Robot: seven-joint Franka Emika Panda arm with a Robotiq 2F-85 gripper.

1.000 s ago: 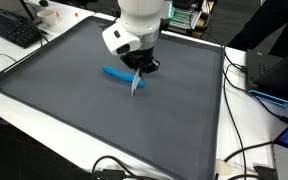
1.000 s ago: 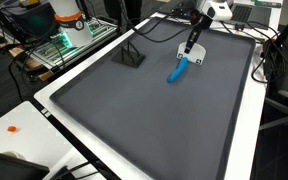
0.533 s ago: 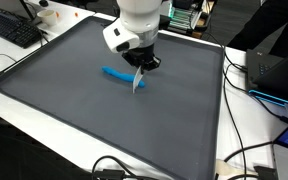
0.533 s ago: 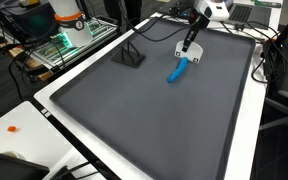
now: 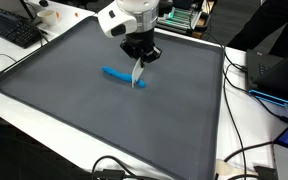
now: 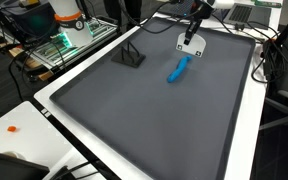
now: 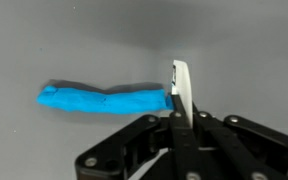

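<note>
A rounded blue roll (image 5: 118,74) lies on the dark grey mat (image 5: 74,105); it also shows in an exterior view as the blue roll (image 6: 178,69). My gripper (image 5: 139,57) hangs above its end, shut on a thin white flat piece (image 5: 137,74) that points down from the jaws. From the other side the gripper (image 6: 193,27) holds the white piece (image 6: 189,42) clear of the mat. In the wrist view the white piece (image 7: 182,88) stands edge-on between the shut fingers of the gripper (image 7: 181,118), with the blue roll (image 7: 104,100) to its left below.
A small black stand (image 6: 130,55) sits on the mat near its far edge. A keyboard (image 5: 14,30) and cables lie beyond the mat's white border. A laptop (image 5: 279,72) stands to one side. A small orange bit (image 6: 12,128) rests on the white table.
The arm has risen and drawn back a little from the blue roll, lifting the white piece with it. The roll has not moved.
</note>
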